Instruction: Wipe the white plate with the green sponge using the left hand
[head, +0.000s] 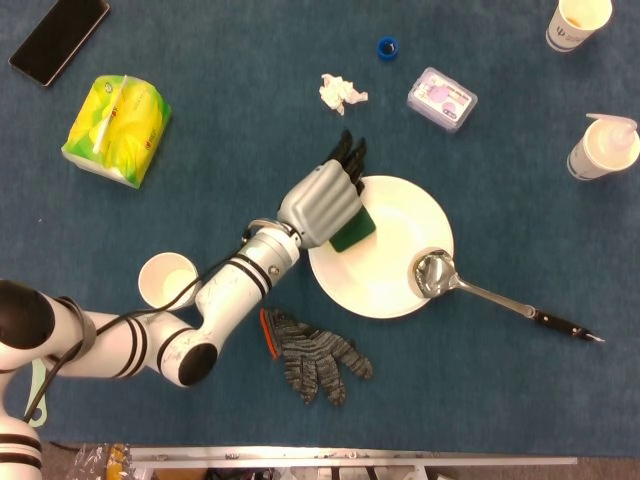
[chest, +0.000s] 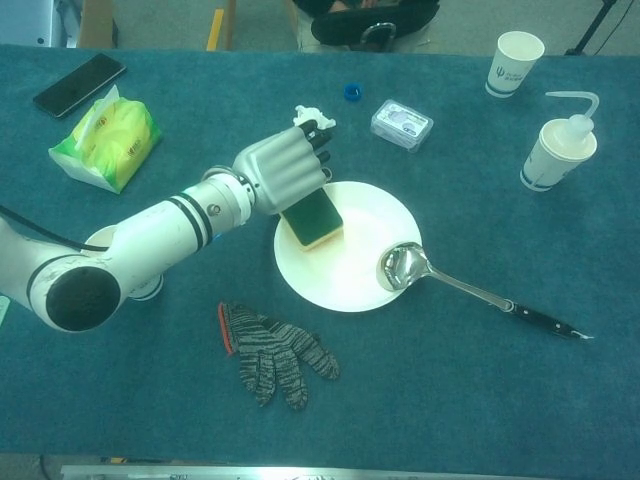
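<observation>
The white plate (head: 395, 265) is round and sits flat on the blue table. It looks shiny and clean. The green sponge (chest: 313, 217) is a flat block with a yellow side. It lies on the left part of the plate, near the rim. The left hand (chest: 282, 172) holds it there, with its dark fingertips past the plate's edge.
</observation>
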